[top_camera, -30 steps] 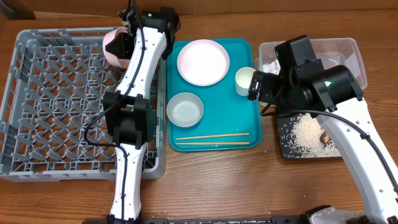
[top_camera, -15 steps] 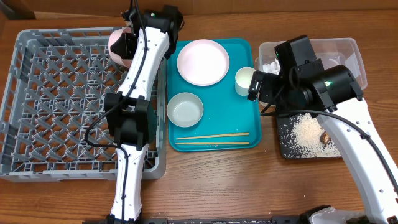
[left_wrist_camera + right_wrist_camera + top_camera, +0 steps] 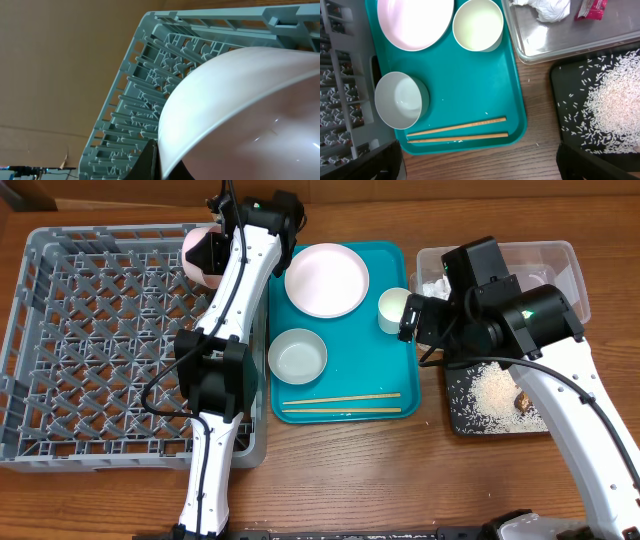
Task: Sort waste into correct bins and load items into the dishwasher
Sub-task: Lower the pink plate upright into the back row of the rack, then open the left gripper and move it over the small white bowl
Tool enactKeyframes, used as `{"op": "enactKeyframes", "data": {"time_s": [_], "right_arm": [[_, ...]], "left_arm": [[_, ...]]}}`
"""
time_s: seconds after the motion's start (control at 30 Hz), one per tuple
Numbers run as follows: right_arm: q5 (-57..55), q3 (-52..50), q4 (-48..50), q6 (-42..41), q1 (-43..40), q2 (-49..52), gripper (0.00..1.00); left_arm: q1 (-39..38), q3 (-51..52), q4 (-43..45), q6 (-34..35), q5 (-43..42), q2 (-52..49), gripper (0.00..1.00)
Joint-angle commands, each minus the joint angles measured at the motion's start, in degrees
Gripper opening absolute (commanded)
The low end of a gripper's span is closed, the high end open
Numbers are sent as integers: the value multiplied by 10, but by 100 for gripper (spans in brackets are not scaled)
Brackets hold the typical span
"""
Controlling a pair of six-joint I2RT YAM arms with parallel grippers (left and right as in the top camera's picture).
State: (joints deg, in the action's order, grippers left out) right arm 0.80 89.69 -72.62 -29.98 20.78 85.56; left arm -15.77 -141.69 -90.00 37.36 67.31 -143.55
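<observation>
My left pincer is shut tight on the rim of the pink bowl. The bowl is tipped up over the far right corner of the grey rack. My right pincer is wide open and holds nothing. It hangs near the teal tray.

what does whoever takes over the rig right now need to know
Left end effector: shut on pink bowl, on edge over dish rack's far right corner, not released.
Right end effector: open, empty, over teal tray by the cup.
Done: tissue and wrapper in clear tub; rice and brown lump in black tray.
Left: rack this bowl, then plate, second bowl, cup, chopsticks on that tray.
</observation>
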Motion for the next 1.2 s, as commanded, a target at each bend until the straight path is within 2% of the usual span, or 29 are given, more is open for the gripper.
{"op": "enactKeyframes", "data": {"time_s": [0.0,0.13,0.23,0.33,0.43,0.5,0.53,0.6,0.67,0.87,0.97,1.17], "right_arm": [[-8,4,3,-1,2,-2,100],[-7,4,3,-1,2,-2,100],[-7,4,3,-1,2,-2,100],[-8,4,3,-1,2,-2,100],[-8,4,3,-1,2,-2,100],[-8,4,3,-1,2,-2,100],[-7,4,3,-1,2,-2,100],[-8,4,3,-1,2,-2,100],[-8,4,3,-1,2,-2,100],[-8,4,3,-1,2,-2,100],[-7,4,4,-1,2,-2,100],[-7,4,3,-1,2,-2,100]], "left_arm": [[-8,3,7,1,-33,-15,4],[-8,3,-2,-1,-47,-15,4],[-10,3,-4,-1,-55,-15,12],[-15,3,-4,-1,-55,-15,34],[-23,3,-4,-8,-55,-15,40],[-27,3,-4,-16,-55,-15,48],[-32,3,-4,-16,-56,-15,63],[-37,3,-4,-16,-62,-15,76],[-40,3,-4,-16,-78,-15,83],[-41,3,-4,-27,-169,-14,95],[-41,2,-4,-31,-220,-14,96],[-45,-42,-30,-98,-309,3,92]]}}
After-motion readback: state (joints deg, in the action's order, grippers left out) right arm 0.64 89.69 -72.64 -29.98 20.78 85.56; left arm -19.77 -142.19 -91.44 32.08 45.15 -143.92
